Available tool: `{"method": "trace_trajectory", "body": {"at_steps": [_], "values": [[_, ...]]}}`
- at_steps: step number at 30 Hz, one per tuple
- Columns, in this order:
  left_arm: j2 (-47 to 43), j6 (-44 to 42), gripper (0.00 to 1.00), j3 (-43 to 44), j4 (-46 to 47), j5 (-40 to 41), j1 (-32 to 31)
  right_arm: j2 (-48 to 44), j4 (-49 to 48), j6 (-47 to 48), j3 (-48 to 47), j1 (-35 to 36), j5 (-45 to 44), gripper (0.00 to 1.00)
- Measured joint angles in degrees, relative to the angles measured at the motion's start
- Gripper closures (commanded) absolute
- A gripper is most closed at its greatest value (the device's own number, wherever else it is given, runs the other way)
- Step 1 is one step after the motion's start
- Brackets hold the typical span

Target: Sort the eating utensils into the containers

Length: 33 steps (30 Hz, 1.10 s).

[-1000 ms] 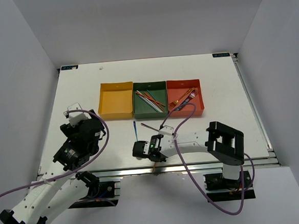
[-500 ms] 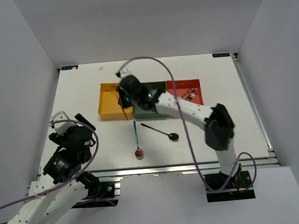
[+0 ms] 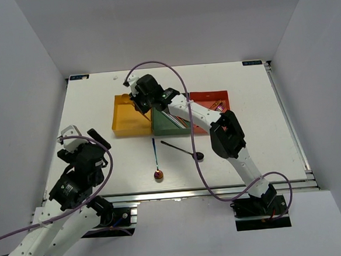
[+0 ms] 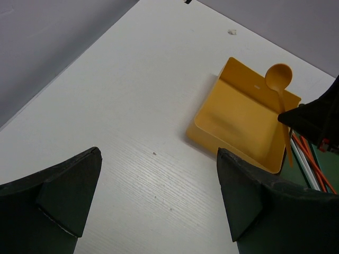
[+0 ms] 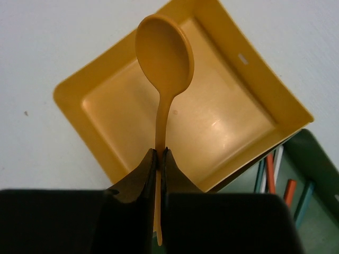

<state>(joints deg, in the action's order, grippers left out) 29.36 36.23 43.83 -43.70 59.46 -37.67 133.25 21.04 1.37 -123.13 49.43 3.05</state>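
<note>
You are holding orange spoon (image 5: 164, 53) by handle in right gripper (image 5: 159, 153), bowl hanging directly over yellow-orange tray (image 5: 222, 132); left gripper (image 4: 159, 156) gaping wide, empty, near-left worktop corner.

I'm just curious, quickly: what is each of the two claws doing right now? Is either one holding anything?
Left gripper: open, holding nothing.
Right gripper: closed on the handle of the orange spoon.

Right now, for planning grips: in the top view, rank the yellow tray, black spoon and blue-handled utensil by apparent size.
1. yellow tray, clearly largest.
2-3. black spoon and blue-handled utensil: similar length, too close to rank.
</note>
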Motion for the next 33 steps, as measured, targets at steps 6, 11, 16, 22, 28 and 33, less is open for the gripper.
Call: {"method": "trace_trajectory", "body": {"at_steps": [6,11,16,22,28,33], "values": [[1.03,-0.42,0.02,-0.20,0.46,-0.59,0.00,1.57,-0.57,1.62,-1.62,-1.11,-0.28,0.86],[1.03,-0.48,0.02,-0.24,0.46,-0.79,0.00,1.60,-1.73,1.31,-1.62,-1.20,-0.11,0.86],[1.01,-0.48,0.02,-0.26,0.46,-1.07,0.00,1.62,-3.50,-0.59,-2.08,-1.29,-0.31,0.82],[1.01,-0.70,0.02,-0.28,0.46,-1.51,0.00,2.64,-6.03,-2.58,-3.65,-1.42,-1.03,0.44],[1.01,-1.05,0.02,-0.28,0.79,-1.84,0.00,3.87,-5.66,-3.41,-5.03,-1.68,-2.32,0.11],[0.96,-1.11,0.02,-0.28,0.87,-1.86,0.00,-1.51,-2.89,-9.53,1.60,-1.01,-9.81,0.11]]}}
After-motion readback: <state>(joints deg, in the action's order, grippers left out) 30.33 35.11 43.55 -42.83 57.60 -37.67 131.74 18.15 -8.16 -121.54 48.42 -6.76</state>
